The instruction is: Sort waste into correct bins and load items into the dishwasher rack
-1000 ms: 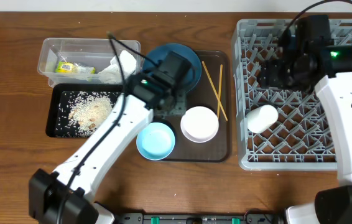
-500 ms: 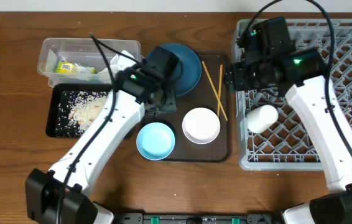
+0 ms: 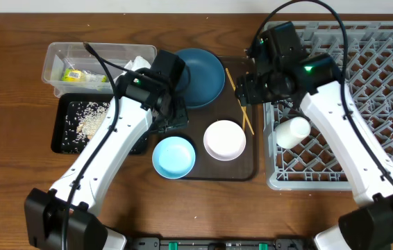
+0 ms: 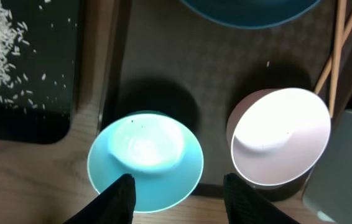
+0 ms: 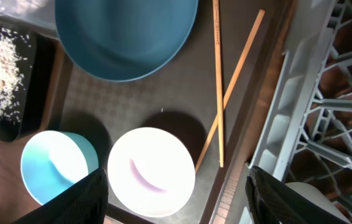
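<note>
The left gripper (image 4: 182, 198) gapes empty at the frame's bottom edge, with the small light blue bowl (image 4: 145, 163) just up-left of it. The right gripper (image 5: 177, 200), also spread and empty, hangs over the white bowl (image 5: 151, 172) at low centre, the chopsticks (image 5: 218, 81) at upper right.

Brown wooden table (image 3: 16, 173) carries, left to right: clear plastic rectangular tub (image 3: 52, 55) just behind shallow black rectangular tray (image 3: 59, 142), dark brown serving tray (image 3: 248, 163), large grey lattice rack (image 3: 391, 69).

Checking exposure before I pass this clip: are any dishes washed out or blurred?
Left wrist: the small light blue bowl glares white at its centre and the round white bowl is blown out, pinkish. Right wrist: that white bowl is featureless white too. Overhead: evenly lit, sharp.
</note>
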